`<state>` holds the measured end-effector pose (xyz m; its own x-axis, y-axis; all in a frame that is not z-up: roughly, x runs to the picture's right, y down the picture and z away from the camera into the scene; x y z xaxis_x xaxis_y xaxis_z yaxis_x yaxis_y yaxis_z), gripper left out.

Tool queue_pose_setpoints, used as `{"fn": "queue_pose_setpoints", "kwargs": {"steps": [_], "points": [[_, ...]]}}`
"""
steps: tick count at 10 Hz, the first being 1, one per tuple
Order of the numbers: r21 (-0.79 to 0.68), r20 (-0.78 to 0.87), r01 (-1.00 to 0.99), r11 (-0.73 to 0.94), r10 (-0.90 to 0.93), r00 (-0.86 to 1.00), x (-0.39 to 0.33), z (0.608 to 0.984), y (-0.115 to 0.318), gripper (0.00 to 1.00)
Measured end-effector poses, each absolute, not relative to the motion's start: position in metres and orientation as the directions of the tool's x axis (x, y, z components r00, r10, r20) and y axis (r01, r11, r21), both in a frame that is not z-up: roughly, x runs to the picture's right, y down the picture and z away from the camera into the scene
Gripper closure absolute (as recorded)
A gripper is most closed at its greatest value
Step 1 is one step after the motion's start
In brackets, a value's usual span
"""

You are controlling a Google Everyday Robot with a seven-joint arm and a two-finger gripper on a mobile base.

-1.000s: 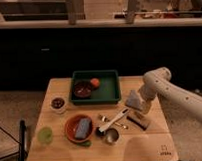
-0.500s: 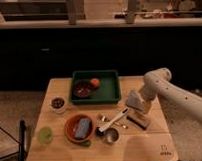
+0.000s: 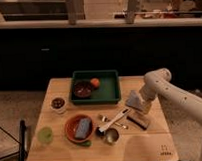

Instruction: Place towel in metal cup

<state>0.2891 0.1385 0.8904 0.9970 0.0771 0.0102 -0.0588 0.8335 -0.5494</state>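
Stillness since a second ago: jaws stay low over the bench (image 3: 147, 146), towel (image 3: 132, 100) bunched against them; whether they pinch it, I cannot tell. Metal cup (image 3: 112, 136) sits well apart from them, so the transfer hasn't begun.

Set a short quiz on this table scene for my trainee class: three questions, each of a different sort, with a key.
1. True or false: the metal cup stands inside the green tray.
2. Multiple choice: the gripper is (A) over the tray, (B) at the table's right side by the grey towel, (C) at the front left corner.
3. Fill in: the orange fruit lies in the tray beside a dark ____.
Key: 1 false, it stands on the wooden table in front of the tray; 2 B; 3 bowl.
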Motion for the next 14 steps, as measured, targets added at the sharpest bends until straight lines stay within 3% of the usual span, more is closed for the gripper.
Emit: {"fn": "queue_pose_setpoints", "kwargs": {"steps": [14], "points": [[-0.512, 0.162, 0.151, 0.846, -0.078, 0.984, 0.270, 0.917, 0.120, 0.20]]}}
